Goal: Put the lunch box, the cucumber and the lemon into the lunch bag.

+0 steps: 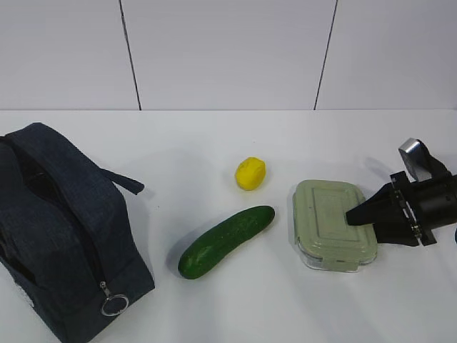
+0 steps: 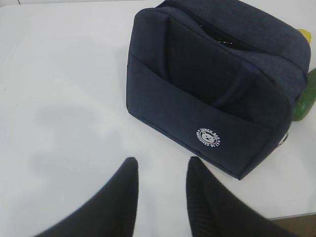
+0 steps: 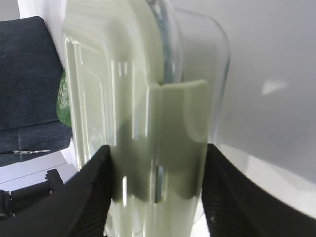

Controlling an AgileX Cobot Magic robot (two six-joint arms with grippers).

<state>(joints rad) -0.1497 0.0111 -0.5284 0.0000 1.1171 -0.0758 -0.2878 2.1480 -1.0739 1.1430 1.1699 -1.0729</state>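
The lunch box (image 1: 334, 225), clear with a sage-green lid, lies on the table at the right. My right gripper (image 1: 351, 218) is shut on its right end: in the right wrist view the gripper (image 3: 155, 163) has one finger on the lid and one on the glass bottom of the box (image 3: 143, 98). The cucumber (image 1: 225, 241) lies at the centre, the lemon (image 1: 250, 173) behind it. The navy lunch bag (image 1: 57, 229) stands at the left, zipped, and takes up the upper right of the left wrist view (image 2: 217, 84). My left gripper (image 2: 160, 165) is open and empty over bare table beside the bag.
The bag's metal ring pull (image 1: 113, 305) hangs at its near end. The cucumber's tip (image 2: 305, 101) and the lemon (image 2: 305, 35) peek out behind the bag. A white panelled wall stands behind the white table (image 1: 214, 136).
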